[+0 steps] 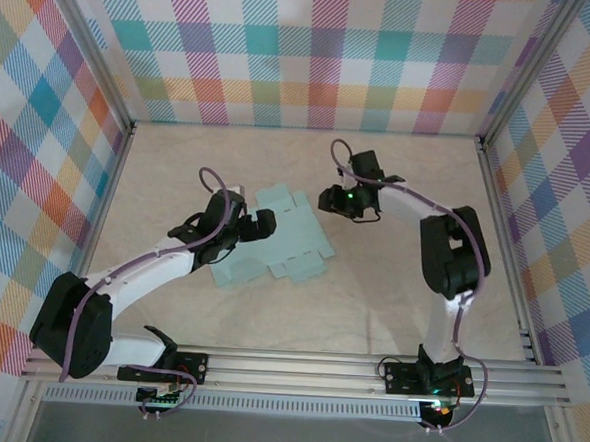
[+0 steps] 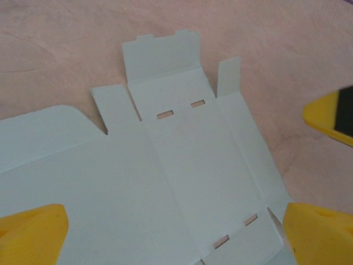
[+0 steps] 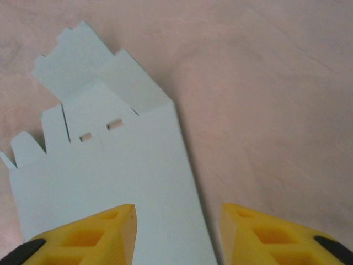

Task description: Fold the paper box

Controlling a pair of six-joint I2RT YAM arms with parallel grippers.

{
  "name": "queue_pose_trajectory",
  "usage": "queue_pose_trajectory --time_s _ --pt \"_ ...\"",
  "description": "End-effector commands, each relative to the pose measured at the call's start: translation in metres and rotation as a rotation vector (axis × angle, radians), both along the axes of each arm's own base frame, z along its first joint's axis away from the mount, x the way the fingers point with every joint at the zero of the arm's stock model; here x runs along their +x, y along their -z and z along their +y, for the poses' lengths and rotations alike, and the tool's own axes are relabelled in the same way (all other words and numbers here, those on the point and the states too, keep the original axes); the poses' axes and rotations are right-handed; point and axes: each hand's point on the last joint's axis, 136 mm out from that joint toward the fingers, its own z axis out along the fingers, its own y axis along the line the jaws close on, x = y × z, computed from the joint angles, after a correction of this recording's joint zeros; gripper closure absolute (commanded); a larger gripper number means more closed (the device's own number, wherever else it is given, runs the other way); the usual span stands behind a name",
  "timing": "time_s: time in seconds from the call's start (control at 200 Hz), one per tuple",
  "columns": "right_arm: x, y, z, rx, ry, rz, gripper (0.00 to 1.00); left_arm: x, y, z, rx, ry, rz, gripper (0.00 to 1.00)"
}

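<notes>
While the paper box point(image 1: 274, 242) lies unfolded on the desk point(image 1: 391, 287), the left pincer point(image 2: 174, 232) hovers wide open over it, holding nothing; the right pincer point(image 3: 177, 223), part-open, straddles its edge, apparently empty.

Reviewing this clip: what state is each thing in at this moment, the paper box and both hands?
paper box: unfolded, a flat die-cut sheet lying on the table, with one side tab tilted up.
left hand: open wide, above the sheet, holding nothing.
right hand: open, above the sheet's edge, holding nothing.
</notes>
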Motion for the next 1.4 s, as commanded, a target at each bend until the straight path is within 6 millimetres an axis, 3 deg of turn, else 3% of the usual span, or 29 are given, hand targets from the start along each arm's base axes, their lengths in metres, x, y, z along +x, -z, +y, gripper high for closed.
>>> queue_pose_trajectory --time_s 0.0,0.125,0.23,0.425,0.64,0.845,1.06,1.24,1.395 --pt "-0.01 0.002 0.036 0.047 -0.127 0.043 0.57 -0.007 -0.005 0.016 0.005 -0.052 -0.02 0.0" --pt "-0.002 0.019 0.06 0.035 -0.157 0.06 0.58 -0.014 -0.003 0.029 0.008 -0.084 -0.018 0.0" --pt "0.008 0.036 0.06 -0.004 -0.106 0.069 0.6 -0.018 -0.002 0.035 0.013 -0.098 -0.015 0.0" --pt "0.003 0.053 0.036 -0.074 0.001 0.075 0.66 -0.021 -0.001 0.036 0.009 -0.097 -0.005 0.0" --pt "-0.035 0.064 -0.001 -0.117 0.13 0.109 0.71 -0.02 -0.001 0.032 -0.022 -0.096 -0.005 0.0" --pt "-0.069 0.054 -0.028 -0.066 0.282 0.111 0.73 -0.016 0.008 0.017 -0.077 -0.072 0.038 0.0" --pt "-0.076 0.017 -0.038 -0.05 0.246 0.021 0.63 -0.012 0.025 -0.001 -0.129 -0.05 0.113 0.0" --pt "-0.07 0.013 -0.043 -0.045 0.23 0.019 0.59 -0.013 0.048 -0.016 -0.175 -0.056 0.196 0.29" --pt "-0.068 0.023 -0.041 -0.033 0.199 0.055 0.54 -0.014 0.072 -0.01 -0.155 -0.111 0.236 0.33"
